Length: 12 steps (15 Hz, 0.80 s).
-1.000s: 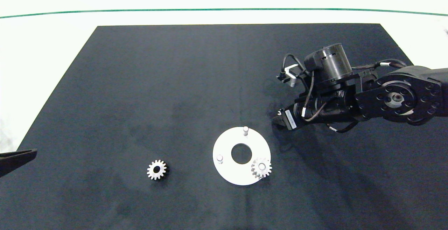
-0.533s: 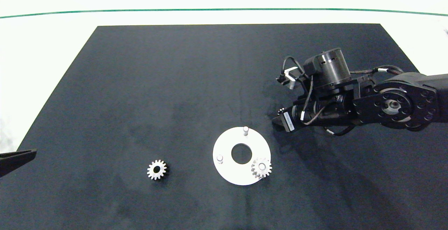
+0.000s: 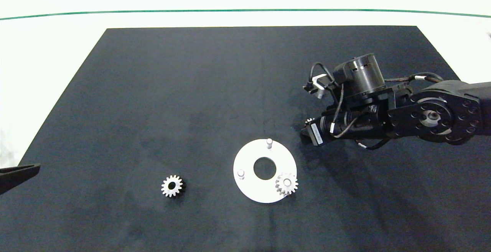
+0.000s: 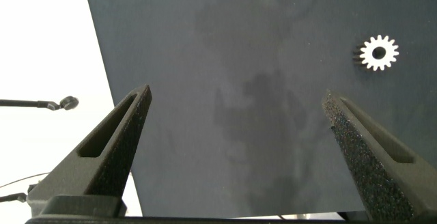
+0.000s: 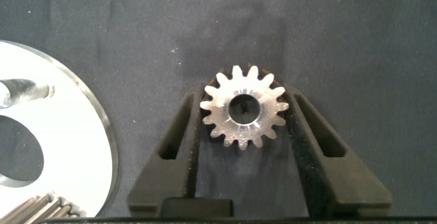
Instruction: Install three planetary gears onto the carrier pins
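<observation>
- right gripper (image 5: 244, 118) is closed on a gear (image 5: 242, 114); its fingers (image 5: 188, 138) pinch the teeth from both sides, bore face-on to the wrist camera.
- change over the last second: the wrist has dropped slightly and then held, just off the white disc (image 3: 251, 186) at about 2 o'clock. the held gear's teeth now peek out at the gripper tip (image 3: 309, 121) in the head view.
- my read: grasp done, second gear ready to carry. nearest free pin (image 3: 269, 142) sits at the disc's 12 o'clock, so a short move.
- the disc carries one gear already seated (image 3: 286, 183) on the pin at about 4 o'clock. the pin at 9 o'clock (image 3: 241, 173) is bare.
- third gear (image 3: 171, 186) lies flat on the mat, well apart from the disc at its 9 o'clock side, untouched.
- left gripper (image 4: 235, 128) is parked at the mat's near left edge, fingers wide apart, holding nothing; only its tip (image 3: 19, 173) shows in the head view.
- surface: dark matte mat (image 3: 191, 91) with faint smudges, on a white table (image 3: 57, 37).
- beyond it: a thin green line (image 3: 245, 10) crosses the far white surface.
</observation>
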Available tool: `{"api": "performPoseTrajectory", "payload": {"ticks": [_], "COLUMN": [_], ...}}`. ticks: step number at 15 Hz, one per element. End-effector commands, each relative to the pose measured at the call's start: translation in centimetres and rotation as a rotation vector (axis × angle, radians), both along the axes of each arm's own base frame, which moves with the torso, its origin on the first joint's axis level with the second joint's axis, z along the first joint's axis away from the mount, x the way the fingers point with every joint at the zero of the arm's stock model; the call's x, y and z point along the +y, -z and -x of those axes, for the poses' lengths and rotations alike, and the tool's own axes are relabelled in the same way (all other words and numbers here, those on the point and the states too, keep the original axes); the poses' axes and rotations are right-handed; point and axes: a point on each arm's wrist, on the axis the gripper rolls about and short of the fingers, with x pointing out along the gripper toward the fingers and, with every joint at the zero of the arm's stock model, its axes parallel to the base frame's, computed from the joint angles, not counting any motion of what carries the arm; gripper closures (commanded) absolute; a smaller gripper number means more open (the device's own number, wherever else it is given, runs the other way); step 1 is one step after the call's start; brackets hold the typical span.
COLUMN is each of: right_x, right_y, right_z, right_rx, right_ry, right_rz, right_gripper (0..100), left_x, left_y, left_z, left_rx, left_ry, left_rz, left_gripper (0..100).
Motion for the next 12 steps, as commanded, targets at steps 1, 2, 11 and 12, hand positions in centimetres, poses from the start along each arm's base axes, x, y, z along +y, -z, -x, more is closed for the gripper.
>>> {"api": "performPoseTrajectory", "payload": {"ticks": [1, 2, 11, 12], "right_x": [0.0, -0.1, 4.3, 5.2], "right_y": [-0.5, -0.5, -3.5, -3.4], "right_z": [0.5, 0.6, 5.7, 5.9], "right_rx": [-0.01, -0.01, -0.09, -0.09], "right_ry": [-0.004, -0.006, -0.184, -0.207], "right_rz": [-0.002, -0.001, -0.024, -0.018], "right_gripper": [63, 64, 75, 75], "left_x": [0.0, 0.0, 0.0, 0.0], "left_y": [0.1, 0.1, 0.0, 0.0], "left_z": [0.0, 0.0, 0.2, 0.2], "left_rx": [0.005, 0.005, -0.003, -0.004], "left_ry": [0.0, 0.0, 0.006, 0.006], "left_rz": [-0.002, -0.002, -0.002, -0.002], "left_gripper": [0, 0, 0, 0]}}
